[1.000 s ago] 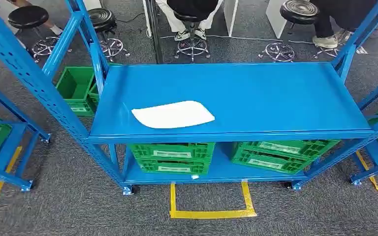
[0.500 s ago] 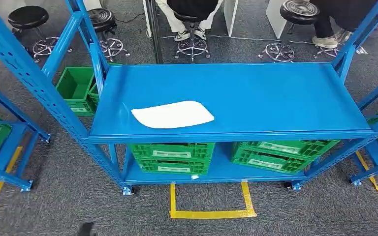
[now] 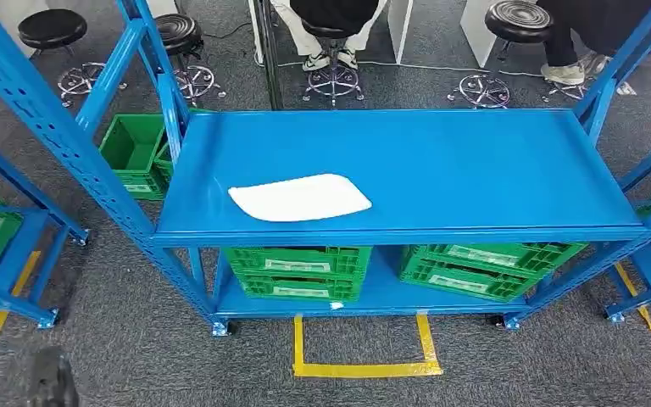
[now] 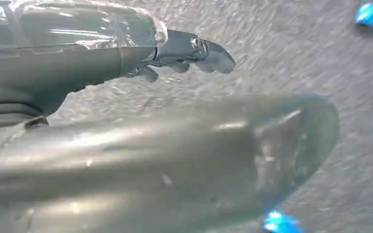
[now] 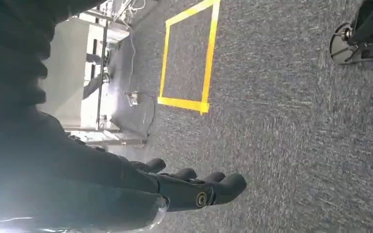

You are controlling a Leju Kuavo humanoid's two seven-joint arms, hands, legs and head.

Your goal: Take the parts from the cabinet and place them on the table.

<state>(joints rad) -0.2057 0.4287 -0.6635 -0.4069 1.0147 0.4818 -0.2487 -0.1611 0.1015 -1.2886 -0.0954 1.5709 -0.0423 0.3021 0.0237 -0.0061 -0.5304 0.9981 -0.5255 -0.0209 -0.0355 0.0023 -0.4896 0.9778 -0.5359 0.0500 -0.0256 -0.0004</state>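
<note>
We are at the reach step: left hand (image 4: 184,53) and right hand (image 5: 194,187) hang empty, fingers apart; next, the white part (image 3: 299,197) at eleven o'clock on the shelf (image 3: 475,161).

Green crates (image 3: 298,271) sit on the lower shelf, yellow floor tape (image 3: 363,368) marks grey carpet in front, and black stools (image 3: 515,19) stand behind beside seated persons.

One white sheet (image 3: 300,197) is lying on the blue shelf (image 3: 441,161). Four green crates are sitting underneath it, stacked in two pairs (image 3: 297,271) (image 3: 483,267). Five black stools (image 3: 51,30) are standing behind.
</note>
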